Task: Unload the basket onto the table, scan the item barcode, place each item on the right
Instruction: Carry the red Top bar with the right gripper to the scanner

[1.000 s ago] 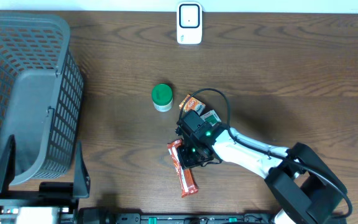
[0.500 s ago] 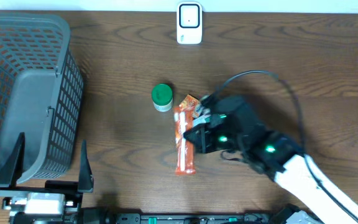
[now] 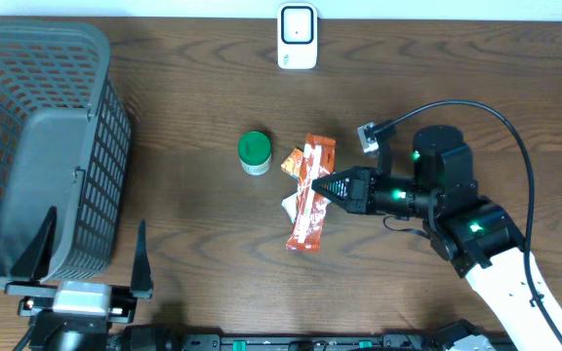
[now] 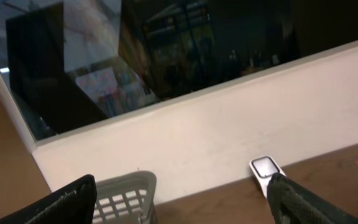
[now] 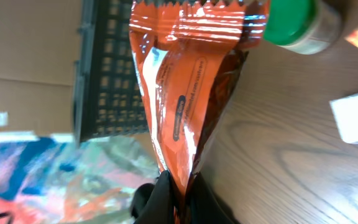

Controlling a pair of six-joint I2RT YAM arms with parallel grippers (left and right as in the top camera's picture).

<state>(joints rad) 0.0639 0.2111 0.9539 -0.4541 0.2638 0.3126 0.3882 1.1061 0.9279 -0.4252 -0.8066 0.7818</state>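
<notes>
You are viewing the right arm (image 3: 466,229): its black housings are showing green indicator lights, its lower link is showing white, and a black cable (image 3: 461,103) is arching alongside.

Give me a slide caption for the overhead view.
The right fingers pinch an orange packet beside a green-lidded jar, with the white scanner farther back.

The table (image 3: 183,244) is seen from straight above by the overhead cam. The left wrist cam is aimed near-level at the far wall (image 4: 229,124); basket (image 4: 126,199) and scanner (image 4: 265,168) are shared w/ overhead. The right wrist cam is held v. close to the orange packet (image 5: 185,93), apparently facing the basket.
</notes>
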